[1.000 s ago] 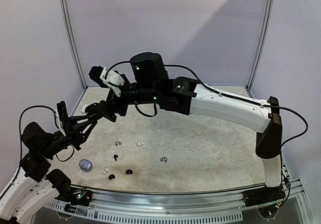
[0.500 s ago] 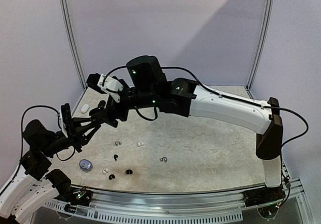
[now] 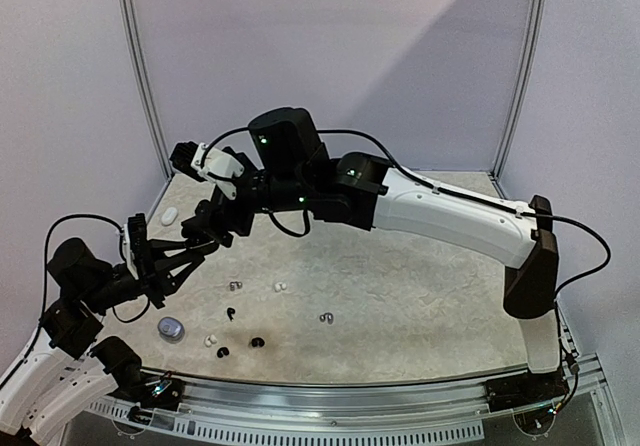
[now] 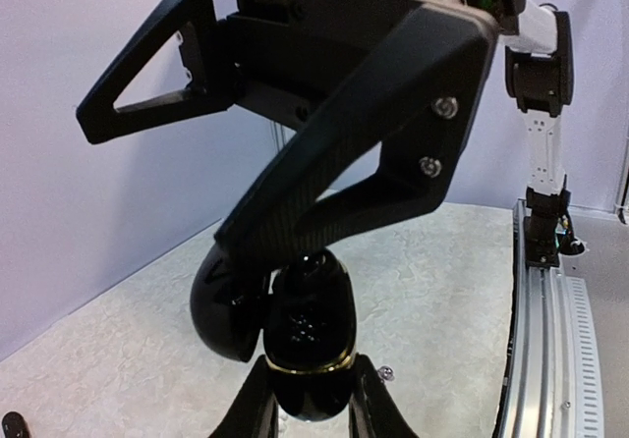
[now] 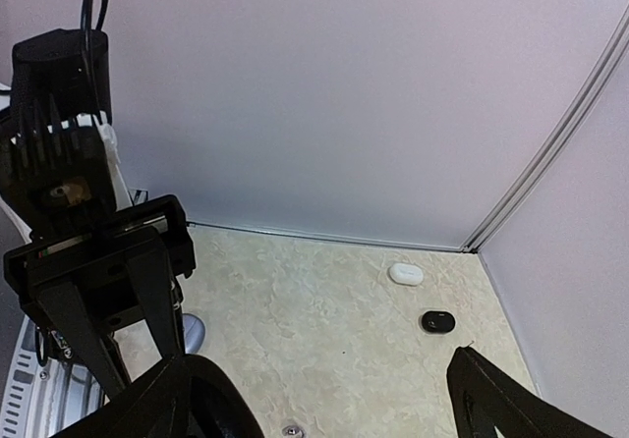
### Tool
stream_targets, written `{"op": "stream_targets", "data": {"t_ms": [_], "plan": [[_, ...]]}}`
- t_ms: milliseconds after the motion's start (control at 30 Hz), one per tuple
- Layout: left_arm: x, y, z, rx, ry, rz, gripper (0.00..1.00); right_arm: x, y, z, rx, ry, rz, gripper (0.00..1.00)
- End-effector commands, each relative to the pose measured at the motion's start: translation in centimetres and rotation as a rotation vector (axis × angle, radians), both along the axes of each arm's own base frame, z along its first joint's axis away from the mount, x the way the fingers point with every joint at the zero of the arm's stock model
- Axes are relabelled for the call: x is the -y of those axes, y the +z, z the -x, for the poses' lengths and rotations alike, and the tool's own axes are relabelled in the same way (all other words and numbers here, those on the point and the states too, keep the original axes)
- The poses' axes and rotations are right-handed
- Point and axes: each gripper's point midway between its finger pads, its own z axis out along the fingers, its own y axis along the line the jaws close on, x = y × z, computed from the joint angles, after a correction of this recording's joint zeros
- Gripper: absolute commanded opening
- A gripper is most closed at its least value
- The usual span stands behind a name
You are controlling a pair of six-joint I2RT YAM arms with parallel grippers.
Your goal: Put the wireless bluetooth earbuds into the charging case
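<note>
My left gripper [image 4: 311, 389] is shut on a glossy black charging case [image 4: 313, 325] with a gold rim, held upright with its lid [image 4: 221, 310] swung open to the left. My right gripper [image 4: 295, 114] is open right above it, and one broad black finger [image 4: 373, 163] hides the case's top. In the top view the two grippers, left [image 3: 180, 256] and right [image 3: 208, 228], meet above the table's left side. Several earbuds lie loose near the front: a white one [image 3: 279, 287], a black one [image 3: 257, 343] and a black hooked one [image 3: 325, 317]. The held case shows between the right fingers.
A silvery round case [image 3: 171, 328] lies at the front left. A white case [image 5: 405, 274] and a small black case [image 5: 438, 321] sit near the back left corner by the wall. The metal rail [image 4: 536, 340] runs along the near edge.
The right gripper has barely moved. The left arm has dropped slightly and reached forward with the case still in its grip.
</note>
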Motion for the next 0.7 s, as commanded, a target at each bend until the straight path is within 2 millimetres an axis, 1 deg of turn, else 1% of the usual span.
{"op": "stream_targets", "data": {"t_ms": [0, 133, 267, 367, 467, 533, 667], "plan": [[-0.2, 0.9, 0.0, 0.018, 0.006, 0.013, 0.0, -0.4, -1.5, -0.3, -0.004, -0.012, 0.042, 0.92], [0.0, 0.9, 0.2, 0.014, -0.011, 0.018, 0.0, -0.4, -1.0, -0.5, -0.002, -0.024, 0.034, 0.92], [-0.2, 1.0, 0.2, 0.02, -0.003, 0.022, 0.0, -0.5, -1.9, -1.0, -0.005, -0.038, 0.058, 0.91], [-0.5, 0.7, -0.4, -0.03, 0.032, 0.05, 0.0, -0.6, -1.3, -0.8, -0.014, -0.024, 0.04, 0.91], [-0.9, 0.2, -1.2, -0.102, 0.075, 0.087, 0.0, -0.6, 0.6, -0.3, -0.018, 0.007, -0.012, 0.91], [-1.3, -0.1, -1.8, -0.139, 0.109, 0.109, 0.0, -0.4, 2.5, -0.1, -0.02, 0.029, -0.067, 0.91], [-2.0, 0.0, -2.6, -0.15, 0.165, 0.122, 0.0, 0.5, 6.9, 0.1, -0.038, 0.055, -0.193, 0.91]]}}
